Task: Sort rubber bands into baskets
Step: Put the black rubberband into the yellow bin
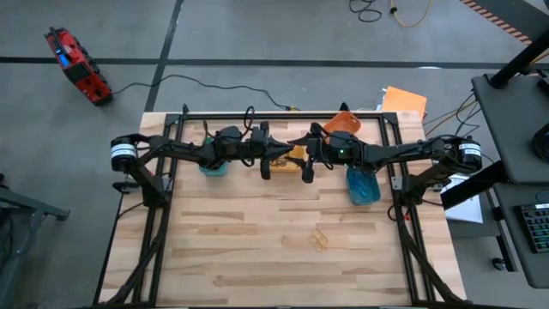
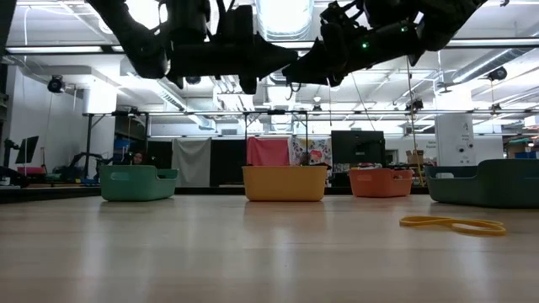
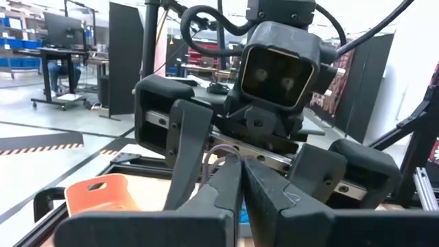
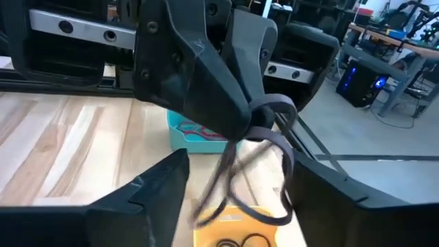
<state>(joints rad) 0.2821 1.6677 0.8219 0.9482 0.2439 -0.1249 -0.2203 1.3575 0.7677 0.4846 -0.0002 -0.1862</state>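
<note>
My left gripper and right gripper meet tip to tip above the yellow basket at the table's far side. The left is shut on a dark brownish rubber band. The right gripper is open, with one finger on each side of the hanging band; I cannot tell whether they touch it. The teal basket, yellow basket, orange basket and blue basket stand in a row. Yellow rubber bands lie flat on the wood, right of centre. My left gripper pinches the top of the band's loop between its two fingertips. The fingers reach about level from the table's left. The band hangs slack below them, clear of the table and over the yellow basket.
Dark bands lie inside the yellow basket. A black frame runs along the table's left, right and far sides. Bare wood spreads from the baskets to the near edge. An orange sheet lies at the far right corner.
</note>
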